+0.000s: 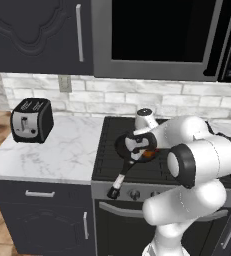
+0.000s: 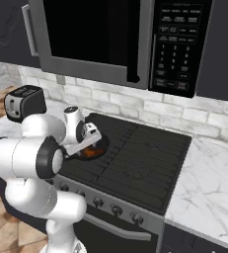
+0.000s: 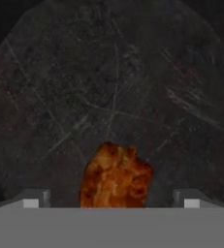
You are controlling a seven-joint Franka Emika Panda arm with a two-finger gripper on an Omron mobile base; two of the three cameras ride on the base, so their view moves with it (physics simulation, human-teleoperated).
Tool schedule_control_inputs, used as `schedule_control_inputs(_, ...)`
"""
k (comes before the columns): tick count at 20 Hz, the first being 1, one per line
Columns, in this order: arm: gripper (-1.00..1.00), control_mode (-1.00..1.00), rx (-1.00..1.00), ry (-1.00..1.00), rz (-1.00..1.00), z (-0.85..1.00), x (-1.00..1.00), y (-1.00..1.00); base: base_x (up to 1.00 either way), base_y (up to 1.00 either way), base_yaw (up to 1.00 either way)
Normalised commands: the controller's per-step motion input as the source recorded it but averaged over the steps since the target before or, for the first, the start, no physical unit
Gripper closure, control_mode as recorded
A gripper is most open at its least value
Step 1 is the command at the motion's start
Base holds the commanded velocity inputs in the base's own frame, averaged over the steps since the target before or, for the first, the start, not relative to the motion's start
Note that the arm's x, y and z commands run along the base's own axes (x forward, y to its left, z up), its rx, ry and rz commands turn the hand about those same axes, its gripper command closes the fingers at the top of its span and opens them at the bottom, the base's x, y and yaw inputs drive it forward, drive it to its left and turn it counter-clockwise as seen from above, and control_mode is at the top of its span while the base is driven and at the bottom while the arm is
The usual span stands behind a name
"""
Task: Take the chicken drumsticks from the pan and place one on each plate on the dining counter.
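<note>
Black stove (image 2: 135, 163) carries the pan (image 3: 113, 87). I see my hand (image 3: 111, 201) wide open, gripping nothing, over one drumstick (image 3: 116, 177).

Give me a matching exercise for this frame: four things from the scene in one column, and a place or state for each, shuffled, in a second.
Things:
1. toaster
2. pan
3. chicken drumstick
4. tool

Places or states:
A. on the stove
B. open, straddling the meat
C. on the marble worktop left of the stove
D. lying in the pan

Pairs: 1-C, 2-A, 3-D, 4-B
</note>
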Motion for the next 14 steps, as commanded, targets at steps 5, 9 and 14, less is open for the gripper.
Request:
schedule_control_inputs(5,-1.00,-1.00,-0.08,0.09,0.02,-0.33,0.16,0.04,0.00,0.00,0.00)
schedule_control_inputs(9,-1.00,-1.00,-0.02,0.00,0.01,-0.37,0.08,-0.20,0.00,0.00,0.00)
schedule_control_inputs(14,-1.00,-1.00,0.00,0.00,0.00,-0.67,-0.15,-0.47,0.00,0.00,0.00)
